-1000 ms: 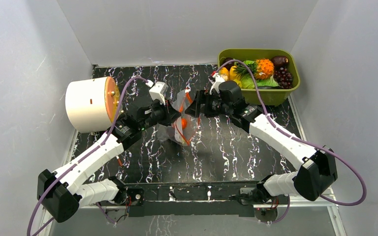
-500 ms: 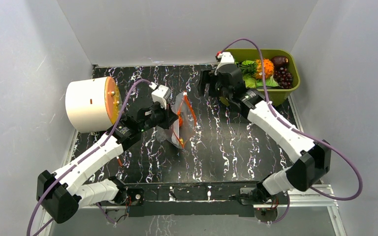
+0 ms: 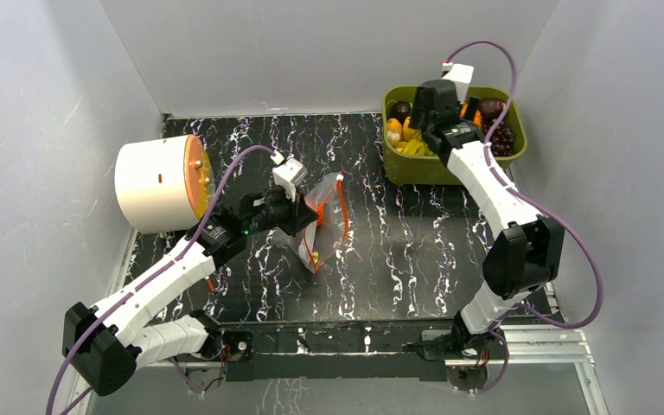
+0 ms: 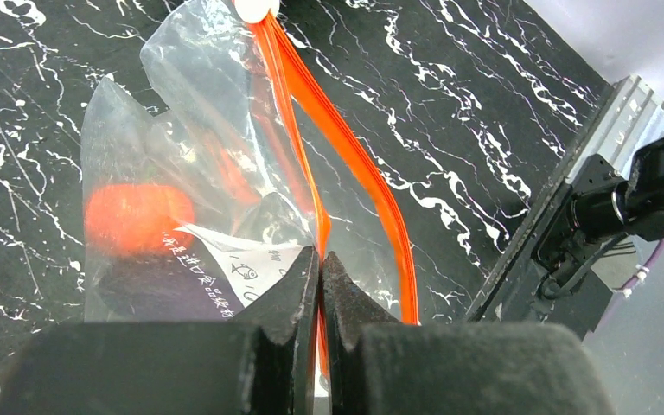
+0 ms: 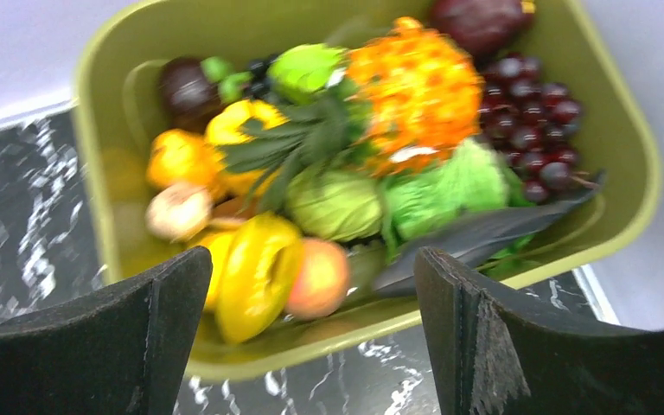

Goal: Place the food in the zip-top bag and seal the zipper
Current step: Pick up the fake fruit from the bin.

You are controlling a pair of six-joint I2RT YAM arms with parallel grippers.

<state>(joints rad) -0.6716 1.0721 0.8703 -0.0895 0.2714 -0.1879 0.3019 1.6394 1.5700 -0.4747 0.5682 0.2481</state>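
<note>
Quick read on this one. The left gripper (image 4: 320,259) is pinched fully closed on the zip-top bag (image 4: 207,130), with the plastic caught right at the mouth where the zipper (image 4: 354,164) runs. My guess at why: it props the mouth up off the table (image 3: 398,251) so it gapes toward 3 o'clock, the side the other arm comes from. The strip's 2 sides are visibly apart, so the bag is unsealed. 1 orange-red piece (image 4: 138,216) sits inside near the bottom. There's a dark patch under it, but I can't tell if that's food or just the table through the plastic.

From above, the bag is a bit to the 9 o'clock side of centre, with a white drum (image 3: 156,181) out at 10 o'clock.

The right gripper (image 5: 311,259) is spread wide with nothing in it, hanging over the olive-green bin (image 5: 640,147) at the table's 1 o'clock corner — that's where the rest of the food lives. Grapes (image 5: 536,112) are at 2 o'clock in the bin, a maroon fruit (image 5: 480,22) at 1 and a yellow pepper (image 5: 255,272) at 7. The pepper looks like the closest pick to me, but that's a guess — the wrist view is blurry.
</note>
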